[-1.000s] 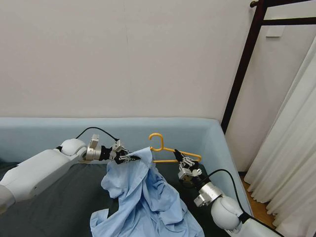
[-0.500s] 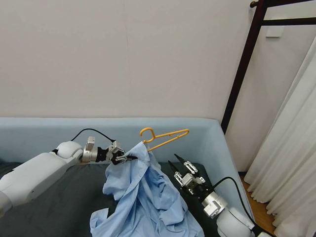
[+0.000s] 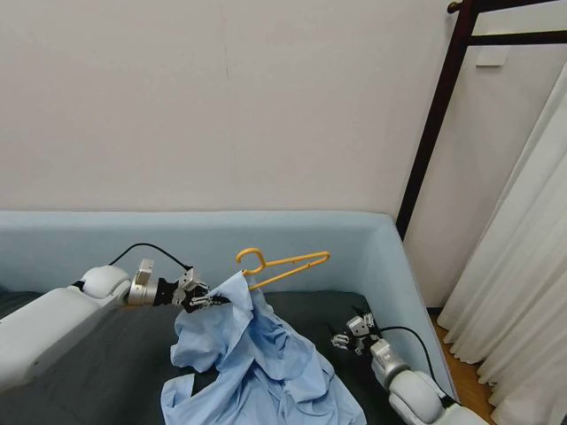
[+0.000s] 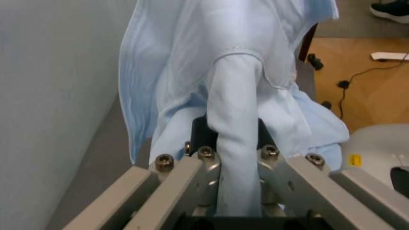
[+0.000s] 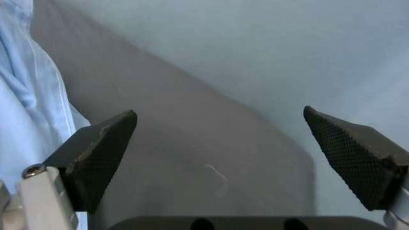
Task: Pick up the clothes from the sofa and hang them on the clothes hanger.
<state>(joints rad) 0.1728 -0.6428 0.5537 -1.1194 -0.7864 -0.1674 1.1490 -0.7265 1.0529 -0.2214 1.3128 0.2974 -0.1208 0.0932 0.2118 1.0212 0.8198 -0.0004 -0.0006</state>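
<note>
Orange hanger [image 3: 321, 258], one; blue shirt [image 3: 257, 354], one, in left pincer [image 3: 205, 299].

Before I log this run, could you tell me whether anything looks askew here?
Yes: the orange hanger sits tilted, one arm inside the blue shirt, the other bare. The left end effector pinches the shirt; the right end effector is open, apart.

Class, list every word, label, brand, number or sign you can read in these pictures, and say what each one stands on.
None can be read.
The pale tag by the dark wooden rack: no writing can be made out.
The small yellow mark in the left wrist view: too small to read.
The shirt and hanger: no print shows.
</note>
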